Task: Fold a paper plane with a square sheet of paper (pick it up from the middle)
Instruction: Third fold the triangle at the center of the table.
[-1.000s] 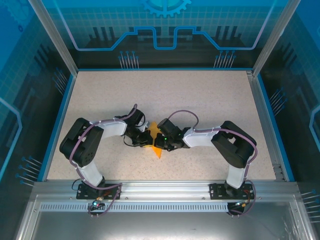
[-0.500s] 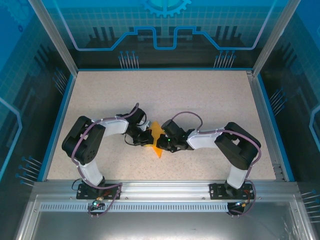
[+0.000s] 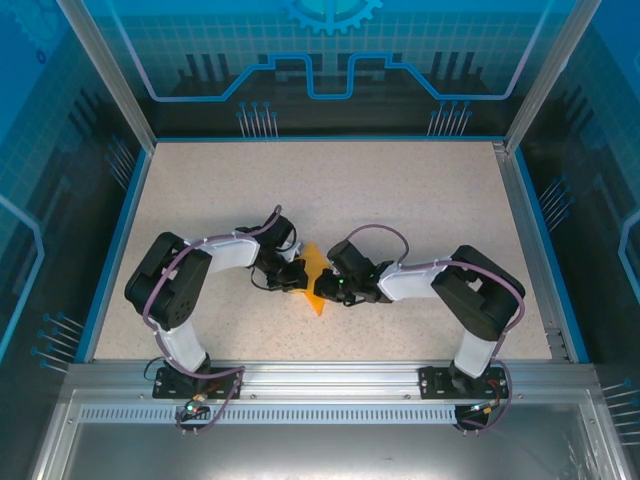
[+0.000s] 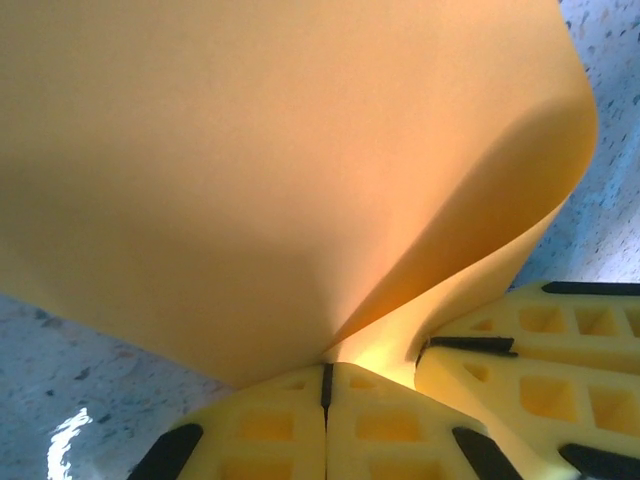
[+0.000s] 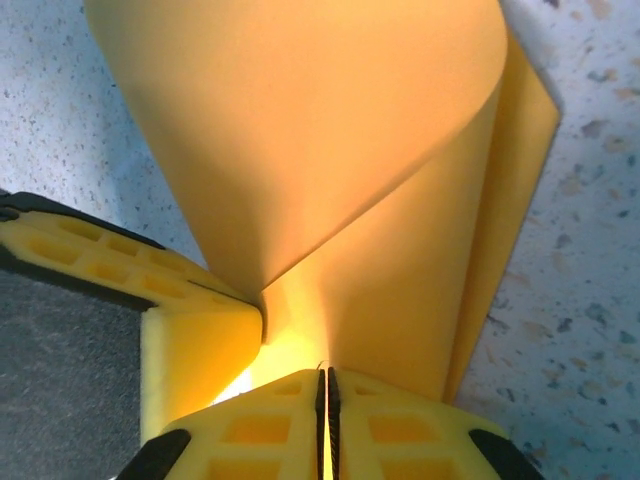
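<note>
Speckled worktop [image 3: 400,200], front middle: square sheet of paper [image 3: 313,262] bowed up between arms, long axis near-to-far. Left claw [image 3: 293,278] clamped on its left side, right claw [image 3: 323,290] clamped on right side, tips just beside each other.

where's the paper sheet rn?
Top view: the paper sheet is near the centre of the table, pinched between the left gripper and the right gripper, curling upward.

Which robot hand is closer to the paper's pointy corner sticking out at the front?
The right gripper: the near corner of the square sheet of paper pokes out just below it. The left gripper pinches farther back.
</note>
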`<state>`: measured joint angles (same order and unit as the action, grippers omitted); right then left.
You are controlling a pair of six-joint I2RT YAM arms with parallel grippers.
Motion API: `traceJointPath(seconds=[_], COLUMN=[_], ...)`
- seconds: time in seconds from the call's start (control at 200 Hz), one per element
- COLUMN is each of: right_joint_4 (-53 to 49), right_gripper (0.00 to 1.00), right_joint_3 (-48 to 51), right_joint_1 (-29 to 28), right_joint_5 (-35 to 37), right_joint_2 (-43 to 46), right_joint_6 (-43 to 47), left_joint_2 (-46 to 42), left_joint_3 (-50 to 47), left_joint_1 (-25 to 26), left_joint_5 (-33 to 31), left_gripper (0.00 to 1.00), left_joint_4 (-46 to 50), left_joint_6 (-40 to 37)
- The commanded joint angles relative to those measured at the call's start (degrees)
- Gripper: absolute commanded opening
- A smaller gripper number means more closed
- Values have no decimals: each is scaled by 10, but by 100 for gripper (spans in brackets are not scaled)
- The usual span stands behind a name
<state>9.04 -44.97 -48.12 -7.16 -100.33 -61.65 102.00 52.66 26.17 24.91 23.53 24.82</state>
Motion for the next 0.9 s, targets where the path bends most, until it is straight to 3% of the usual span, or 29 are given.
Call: traceJointPath(seconds=[0.0, 0.895], right_joint_4=[0, 4], right_gripper=[12, 11], right_joint_3=[8, 34], right_joint_1=[-7, -52], right_joint_5=[-9, -11], right_joint_2=[19, 20], right_joint_6=[15, 8], left_joint_2=[61, 68], left_joint_3=[-27, -23], left_joint_1=[8, 12], left_joint_5=[-143, -149], left_gripper=[6, 6], left_joint_4=[21, 29], left_joint_6=[-17, -20])
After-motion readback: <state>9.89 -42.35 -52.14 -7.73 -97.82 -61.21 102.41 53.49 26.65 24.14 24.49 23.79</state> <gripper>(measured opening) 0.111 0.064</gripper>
